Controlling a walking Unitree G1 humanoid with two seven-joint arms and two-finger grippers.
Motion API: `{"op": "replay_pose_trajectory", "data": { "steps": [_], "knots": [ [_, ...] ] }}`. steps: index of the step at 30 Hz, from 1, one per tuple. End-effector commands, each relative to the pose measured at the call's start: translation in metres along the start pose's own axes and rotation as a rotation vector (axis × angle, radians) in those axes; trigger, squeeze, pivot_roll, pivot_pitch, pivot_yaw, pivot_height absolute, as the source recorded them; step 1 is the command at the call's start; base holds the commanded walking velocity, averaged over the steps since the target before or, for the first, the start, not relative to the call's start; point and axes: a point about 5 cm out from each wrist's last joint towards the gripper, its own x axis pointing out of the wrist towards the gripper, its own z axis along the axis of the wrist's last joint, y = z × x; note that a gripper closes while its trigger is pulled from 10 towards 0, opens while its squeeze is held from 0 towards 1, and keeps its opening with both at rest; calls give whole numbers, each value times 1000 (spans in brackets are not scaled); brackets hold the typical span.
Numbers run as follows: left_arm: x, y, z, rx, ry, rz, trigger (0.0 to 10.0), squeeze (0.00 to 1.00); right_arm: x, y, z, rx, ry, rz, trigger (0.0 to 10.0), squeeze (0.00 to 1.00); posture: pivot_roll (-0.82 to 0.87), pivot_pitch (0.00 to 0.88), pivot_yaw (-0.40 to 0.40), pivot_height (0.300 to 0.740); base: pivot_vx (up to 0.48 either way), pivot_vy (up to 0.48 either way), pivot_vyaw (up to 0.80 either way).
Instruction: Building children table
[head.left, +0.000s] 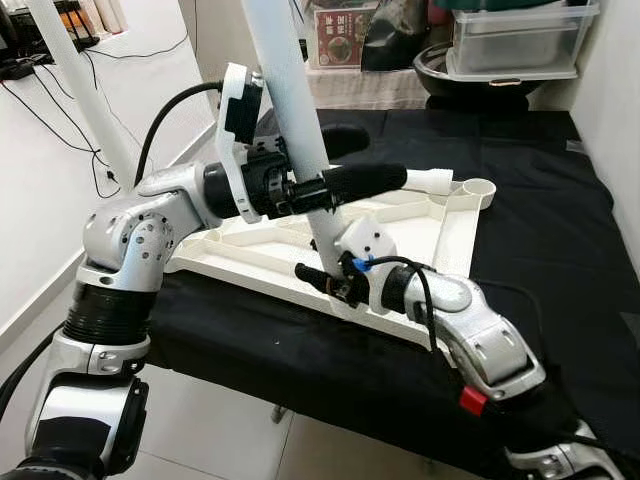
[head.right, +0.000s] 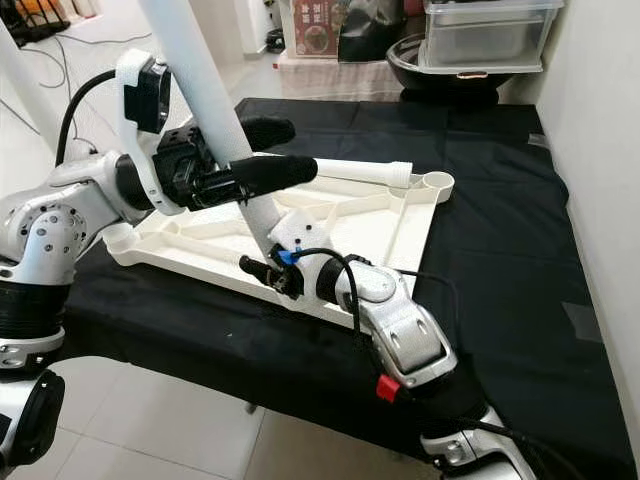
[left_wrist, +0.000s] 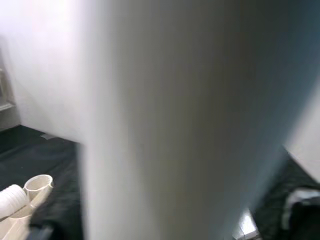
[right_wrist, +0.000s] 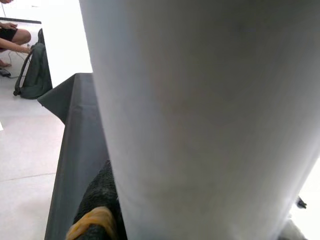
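Note:
A white rectangular tabletop (head.left: 250, 250) lies upside down on the black-covered table (head.left: 540, 230). A long white leg (head.left: 290, 80) stands tilted over it, its lower end at the tabletop's near edge. My left gripper (head.left: 330, 170) is shut on the leg at mid height, one black finger (head.left: 365, 182) in front and one behind. My right gripper (head.left: 322, 268) is shut on the leg just above its lower end. Both wrist views show the leg (left_wrist: 180, 120) (right_wrist: 200, 115) very close up.
A second white leg (head.left: 85, 90) rises at the tabletop's left corner. A white tube (head.right: 365, 172) lies by the round corner socket (head.left: 480, 187). A clear storage box (head.left: 515, 40) and a dark pan stand behind. A wall is on the right. A person's leg (right_wrist: 15, 37) and a bag (right_wrist: 35, 75) are on the floor.

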Motion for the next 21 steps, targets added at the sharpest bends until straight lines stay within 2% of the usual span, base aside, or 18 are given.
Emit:
{"op": "replay_pose_trajectory", "data": {
  "steps": [1, 10, 11, 12, 13, 15, 16, 18, 21],
  "knots": [
    [3, -3, 5, 22, 18, -24, 0, 0, 1, -4, 6, -21, -10, -6, 0, 0, -53, 44, 82, 740, 0, 0, 0],
    [2, -2, 9, 38, 28, -14, 0, 0, 0, -4, 5, -11, -23, -2, 0, 0, -49, 37, 82, 740, 0, 0, 0],
    [1, -2, 9, 40, 29, -11, 0, 0, 1, -5, 6, 9, -37, -16, 3647, 0, -48, 39, 82, 740, 0, 0, 0],
    [1, -1, 9, 40, 28, -6, 0, 0, 1, -6, 8, 48, -69, -28, 10000, 0, -48, 40, 83, 740, 0, 0, 0],
    [1, -1, 9, 40, 28, -6, 0, 0, 1, -6, 8, 48, -69, -28, 10000, 0, -48, 40, 83, 740, 0, 0, 0],
    [1, -1, 10, 40, 26, -1, 0, 0, 2, -8, 14, 128, -135, -39, 10000, 0, -47, 41, 83, 740, 0, 0, 0],
    [1, -1, 10, 40, 24, 1, 0, 0, 3, -6, 18, 167, -158, -8, 10000, 1000, -46, 41, 83, 740, 0, 0, 0],
    [2, -2, 11, 39, 19, 0, 0, 0, 4, -3, 23, 200, -188, 24, 10000, 1000, -44, 44, 84, 740, 0, 0, 0],
    [3, -3, 11, 38, 13, -4, 0, 0, 6, 0, 29, 187, -207, 34, 10000, 1000, -43, 44, 83, 740, 0, 0, 0]
  ]
}}
